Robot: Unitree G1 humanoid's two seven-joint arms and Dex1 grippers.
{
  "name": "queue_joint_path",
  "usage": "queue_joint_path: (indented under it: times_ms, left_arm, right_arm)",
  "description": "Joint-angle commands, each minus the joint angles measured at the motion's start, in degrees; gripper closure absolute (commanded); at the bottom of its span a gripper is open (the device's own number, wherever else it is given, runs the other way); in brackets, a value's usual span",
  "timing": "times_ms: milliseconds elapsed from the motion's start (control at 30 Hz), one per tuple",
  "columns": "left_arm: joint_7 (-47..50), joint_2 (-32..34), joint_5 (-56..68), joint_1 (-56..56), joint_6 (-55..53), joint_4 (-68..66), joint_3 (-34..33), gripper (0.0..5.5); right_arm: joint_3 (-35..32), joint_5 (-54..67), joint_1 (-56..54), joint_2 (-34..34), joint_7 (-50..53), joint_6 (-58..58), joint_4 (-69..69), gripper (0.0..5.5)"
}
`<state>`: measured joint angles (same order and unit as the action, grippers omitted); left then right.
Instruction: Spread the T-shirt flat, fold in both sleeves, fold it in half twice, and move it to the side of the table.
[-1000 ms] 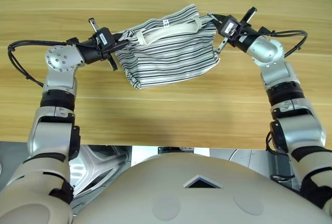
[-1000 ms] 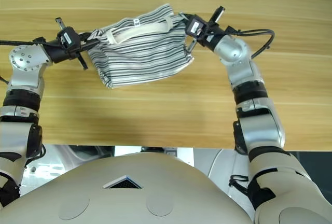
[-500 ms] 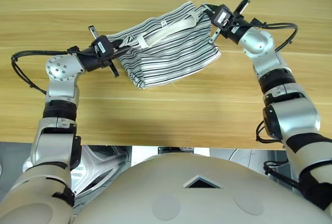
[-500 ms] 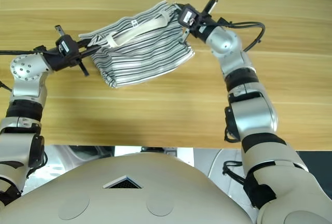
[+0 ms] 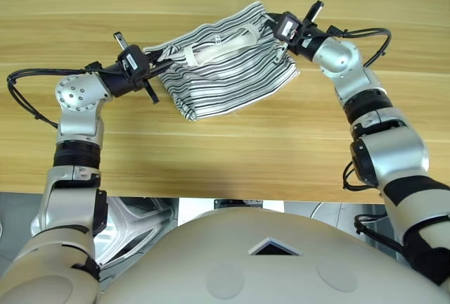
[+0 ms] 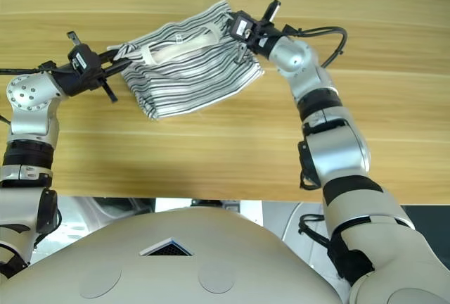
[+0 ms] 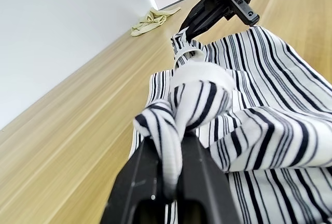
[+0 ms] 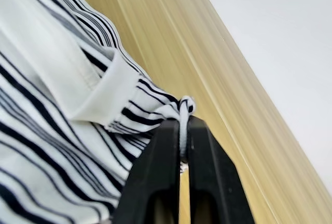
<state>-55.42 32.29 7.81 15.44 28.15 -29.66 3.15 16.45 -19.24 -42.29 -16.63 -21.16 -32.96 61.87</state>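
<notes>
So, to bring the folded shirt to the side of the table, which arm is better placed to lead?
Left, probably. The left gripper and right gripper both hold corners of the shirt, but the left arm is bent, with room to pull outward; the right arm reaches far inward.

The tabletop (image 5: 225, 156) is light wood, its grain running in long straight lines from side to side, with a few paler and darker bands among them. Its near edge is straight. In the left wrist view, a small crumpled pale-yellow cloth (image 7: 150, 21) lies far off on the wood, close to the foot of a plain white wall (image 7: 62, 32). The wall meets the tabletop in a straight line.
</notes>
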Motion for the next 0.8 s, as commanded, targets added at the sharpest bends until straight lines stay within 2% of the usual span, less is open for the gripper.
queue_joint_path:
  times_ms: [33, 400, 800]
  left_arm:
    - [1.63, 1.23, -1.81, -0.25, -0.46, -2.47, -0.67, 5.43]
    - [6.54, 0.31, -5.72, 2.47, -0.79, -10.54, 0.0, 5.43]
    - [14.61, -4.18, -10.45, 10.69, -3.36, -25.08, 1.17, 5.43]
  right_arm:
    - [0.36, -0.46, -3.78, 1.54, -0.33, 1.14, 2.38, 5.5]
    - [0.32, -1.66, -6.44, 3.46, 2.07, 3.78, 8.49, 5.5]
    - [-1.36, -1.7, -5.11, 4.37, 5.62, 8.2, 13.28, 5.5]
